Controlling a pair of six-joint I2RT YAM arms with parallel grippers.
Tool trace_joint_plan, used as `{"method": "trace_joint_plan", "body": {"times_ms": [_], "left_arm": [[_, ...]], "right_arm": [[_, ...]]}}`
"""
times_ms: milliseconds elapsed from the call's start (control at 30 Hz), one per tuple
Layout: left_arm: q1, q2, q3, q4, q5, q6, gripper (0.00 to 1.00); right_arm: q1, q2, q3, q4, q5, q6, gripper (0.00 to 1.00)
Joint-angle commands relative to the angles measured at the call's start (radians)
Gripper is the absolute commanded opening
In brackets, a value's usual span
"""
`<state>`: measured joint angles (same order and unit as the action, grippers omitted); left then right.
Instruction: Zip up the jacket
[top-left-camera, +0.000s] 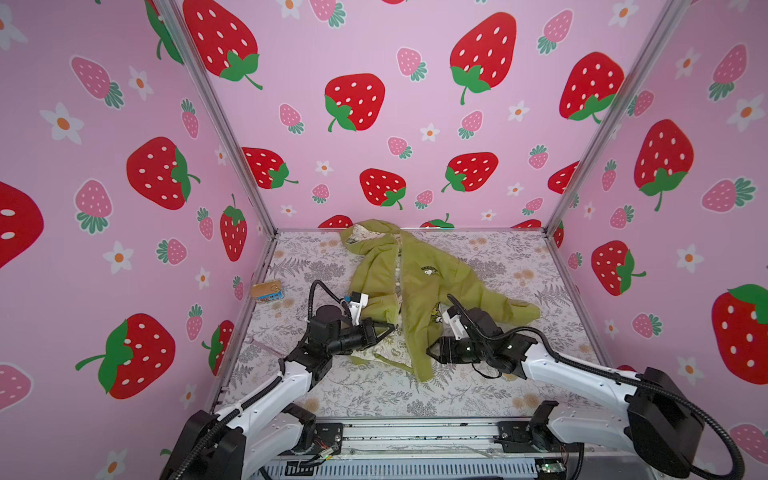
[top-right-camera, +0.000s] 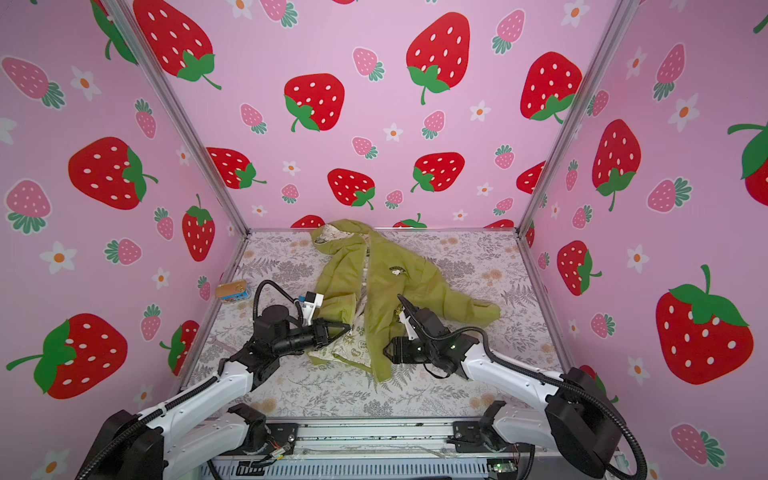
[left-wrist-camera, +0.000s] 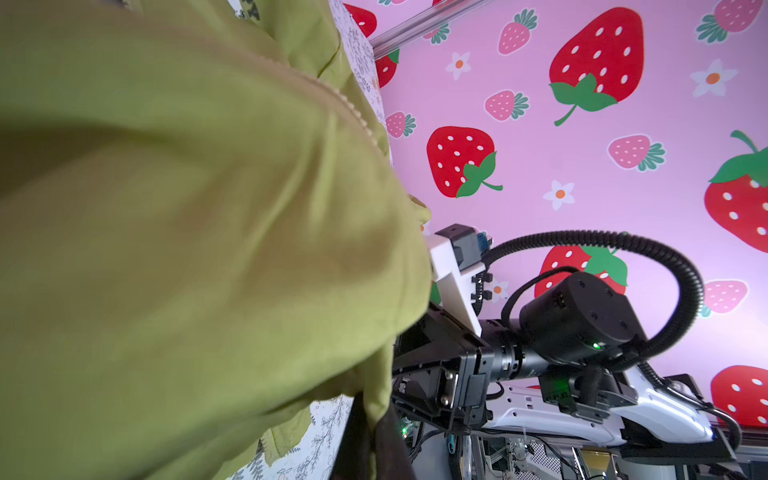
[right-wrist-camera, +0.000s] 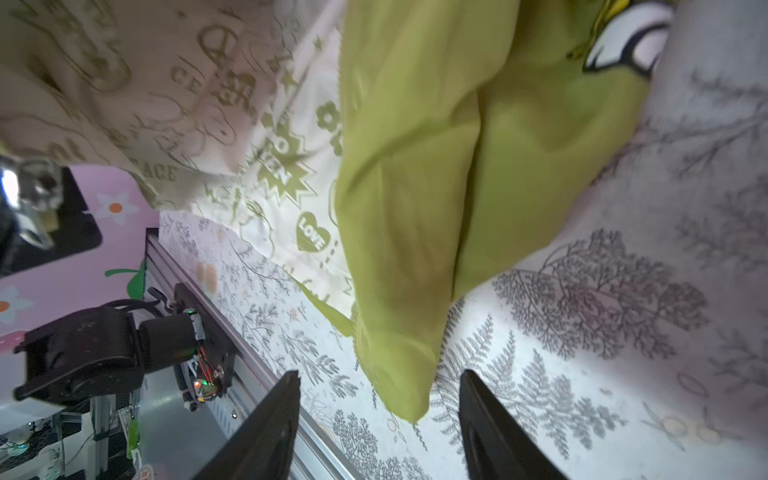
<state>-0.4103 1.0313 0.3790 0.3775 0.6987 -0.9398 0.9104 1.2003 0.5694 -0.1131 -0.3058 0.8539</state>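
Pinching the jacket (top-left-camera: 419, 291), lying centrally, at its zipper edge with the left gripper (top-left-camera: 390, 327) clamped shut, seemingly anchoring it. Holding the right gripper (right-wrist-camera: 380, 372) with fingers apart at the near hem, probably readying a grab.

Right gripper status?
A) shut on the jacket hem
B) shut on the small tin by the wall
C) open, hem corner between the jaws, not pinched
C: in the right wrist view the right gripper stands open, and the hem corner of the jacket lies loose between its jaws.
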Motion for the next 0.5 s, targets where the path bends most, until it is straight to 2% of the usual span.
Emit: {"method": "trace_joint_plan", "body": {"times_ms": [0, 200, 467], "left_arm": [[0.003, 0.019, -0.010, 0.036, 0.000, -0.008, 0.00], [0.003, 0.002, -0.018, 0.037, 0.005, -0.018, 0.00], [0.004, -0.035, -0.026, 0.011, 0.001, -0.019, 0.00]], "right_arm": [[0.047, -0.025, -0.074, 0.074, -0.016, 0.094, 0.64], [0.143, -0.017, -0.193, 0.264, 0.007, 0.259, 0.66], [0.192, 0.054, -0.284, 0.514, 0.014, 0.372, 0.65]]}}
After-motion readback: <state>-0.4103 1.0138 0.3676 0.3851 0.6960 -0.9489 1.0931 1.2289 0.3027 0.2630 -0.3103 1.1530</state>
